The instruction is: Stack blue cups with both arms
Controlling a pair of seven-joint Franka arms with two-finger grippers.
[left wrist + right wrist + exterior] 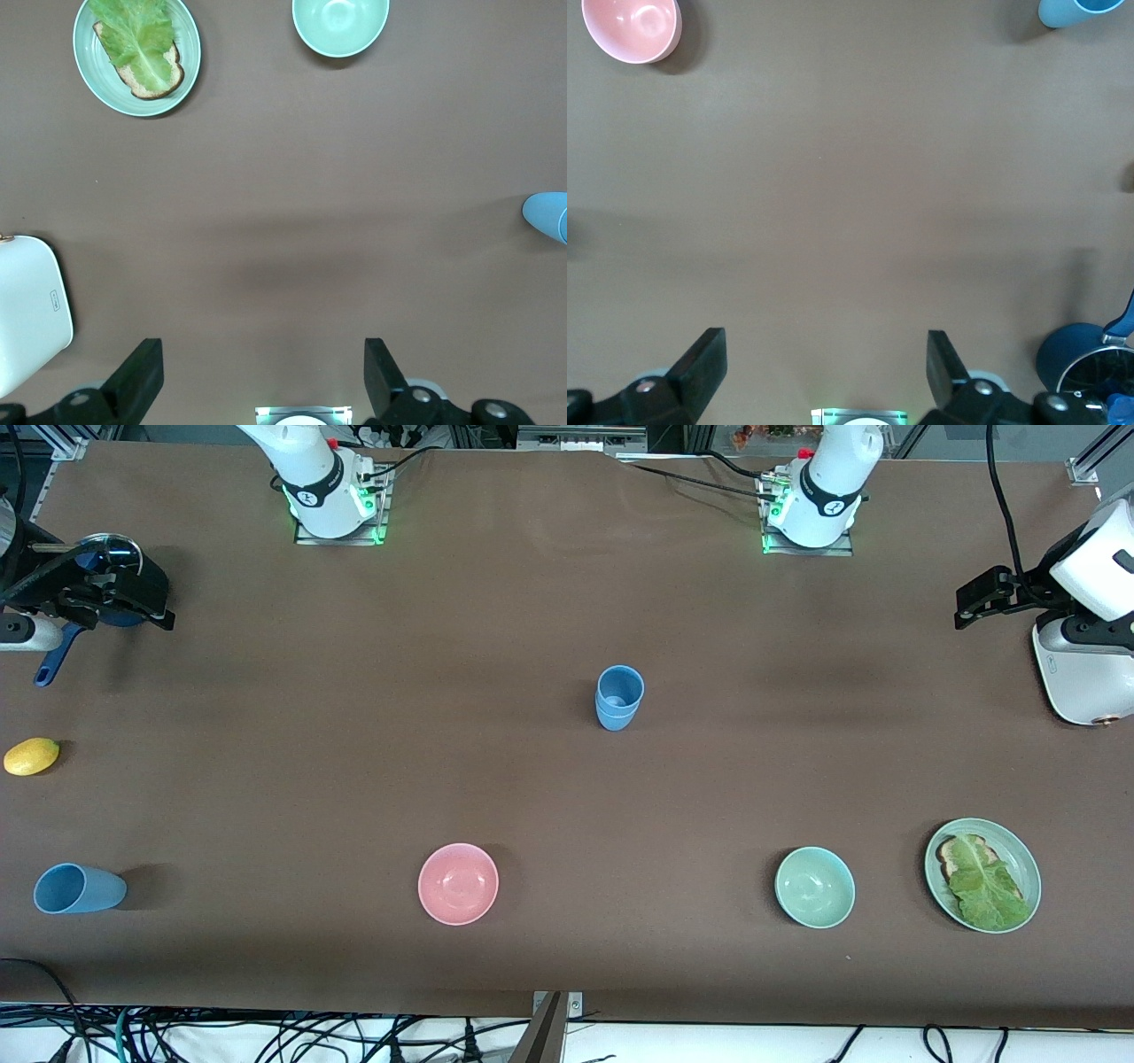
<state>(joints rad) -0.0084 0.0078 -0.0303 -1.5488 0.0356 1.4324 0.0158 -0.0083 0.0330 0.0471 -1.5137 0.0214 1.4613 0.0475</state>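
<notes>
An upright blue cup (620, 698) stands mid-table; a seam round its wall suggests one cup nested in another. Its edge shows in the left wrist view (547, 217). Another blue cup (78, 888) lies on its side near the front camera at the right arm's end, also in the right wrist view (1079, 11). My right gripper (146, 607) hangs open and empty over the dark-blue pot, fingers (700, 367) wide apart. At the left arm's end my left gripper (967, 607) hangs open above bare table beside the toaster, fingers (383, 376) wide apart.
Pink bowl (458, 883), green bowl (814, 887) and a green plate (1019, 859) with bread and lettuce line the side nearest the front camera. A white toaster (1076, 673) sits at the left arm's end; a lidded dark-blue pot (55, 662) and a lemon (31, 755) at the right arm's.
</notes>
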